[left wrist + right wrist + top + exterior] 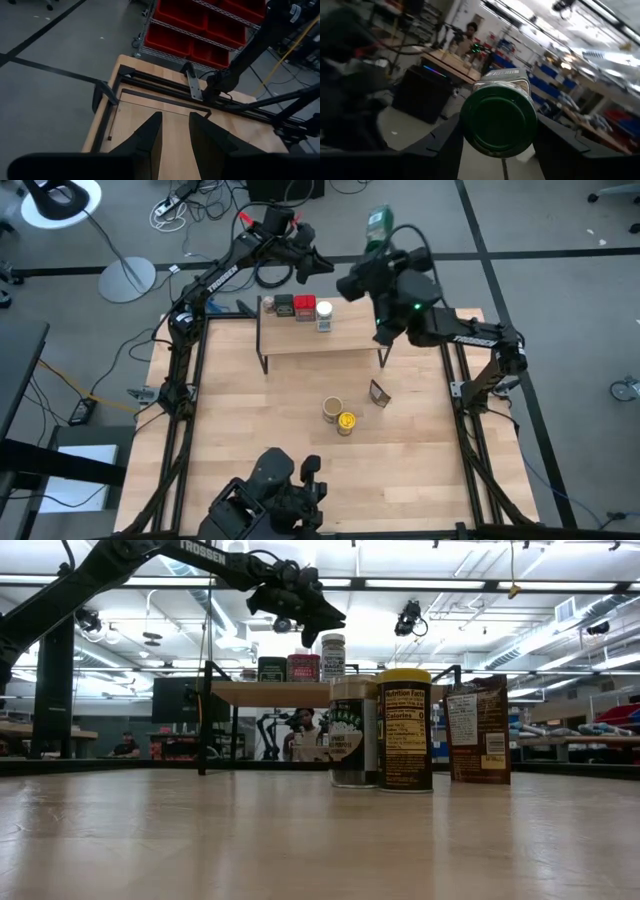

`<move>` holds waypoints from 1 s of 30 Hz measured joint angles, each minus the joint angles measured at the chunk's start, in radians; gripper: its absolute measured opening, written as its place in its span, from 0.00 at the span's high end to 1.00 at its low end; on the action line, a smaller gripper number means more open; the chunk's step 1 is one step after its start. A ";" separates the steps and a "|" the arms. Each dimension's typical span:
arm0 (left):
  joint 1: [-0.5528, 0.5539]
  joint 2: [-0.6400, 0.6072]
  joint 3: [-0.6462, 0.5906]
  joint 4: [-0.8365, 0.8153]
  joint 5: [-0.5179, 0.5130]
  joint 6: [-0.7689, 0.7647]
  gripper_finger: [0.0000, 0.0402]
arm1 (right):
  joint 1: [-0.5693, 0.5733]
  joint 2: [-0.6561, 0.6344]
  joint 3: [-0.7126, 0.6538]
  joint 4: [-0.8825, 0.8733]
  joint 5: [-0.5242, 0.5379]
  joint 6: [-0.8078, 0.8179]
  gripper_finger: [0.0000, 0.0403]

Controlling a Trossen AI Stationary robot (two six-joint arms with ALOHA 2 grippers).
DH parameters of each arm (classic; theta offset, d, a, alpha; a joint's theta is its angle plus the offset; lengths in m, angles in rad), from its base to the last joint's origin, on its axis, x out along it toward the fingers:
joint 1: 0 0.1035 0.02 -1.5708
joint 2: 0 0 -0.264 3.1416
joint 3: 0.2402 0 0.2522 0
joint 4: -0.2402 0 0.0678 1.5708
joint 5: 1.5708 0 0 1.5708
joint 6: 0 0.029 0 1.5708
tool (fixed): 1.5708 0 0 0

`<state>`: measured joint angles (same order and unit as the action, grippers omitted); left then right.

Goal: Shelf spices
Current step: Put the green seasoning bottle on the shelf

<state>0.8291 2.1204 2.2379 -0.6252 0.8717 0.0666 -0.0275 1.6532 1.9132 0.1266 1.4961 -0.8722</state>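
Near edge of the desk: bare wood (300, 435), with dark camera gear at its near rim.
Mid-desk group: tan-capped jar (331, 409) and yellow-lidded jar (346, 422) touching, brown pouch (379, 393) just to their right; all three not yet shelved.
Shelf: rack (320, 338) across the far half of the desk; dark tin (284, 305), red tin (305, 307) and white-lidded jar (324, 312) already lined up on its left part.
Right end effector: (498, 145) held high past the shelf's far right end, fingers pinching the green jar (378, 225).
Left end effector: (175, 137) raised beyond the middle of the shelf's far edge, fingers a narrow gap apart, holding nothing.
Step in hand: carrying the green jar to the shelf.
Next move: probably bringing it sideways to the left gripper to hand it over.
In the way: standing jars could be knocked.
Beyond: workshop with a person at a bench.
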 joint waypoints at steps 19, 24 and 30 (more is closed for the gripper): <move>0.002 0.000 0.000 -0.022 0.039 0.005 0.75 | 0.168 -0.017 0.168 -0.352 -0.525 0.253 0.49; 0.002 0.000 0.000 -0.023 0.039 0.006 0.75 | 0.141 -0.019 0.235 -0.555 -0.733 0.371 0.49; 0.003 0.000 0.000 -0.027 0.049 0.006 0.75 | 0.076 -0.021 0.338 -0.853 -0.980 0.528 0.49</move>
<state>0.8325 2.1204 2.2379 -0.6527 0.9208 0.0731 0.0484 1.6322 2.2514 -0.7264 0.5157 -0.3444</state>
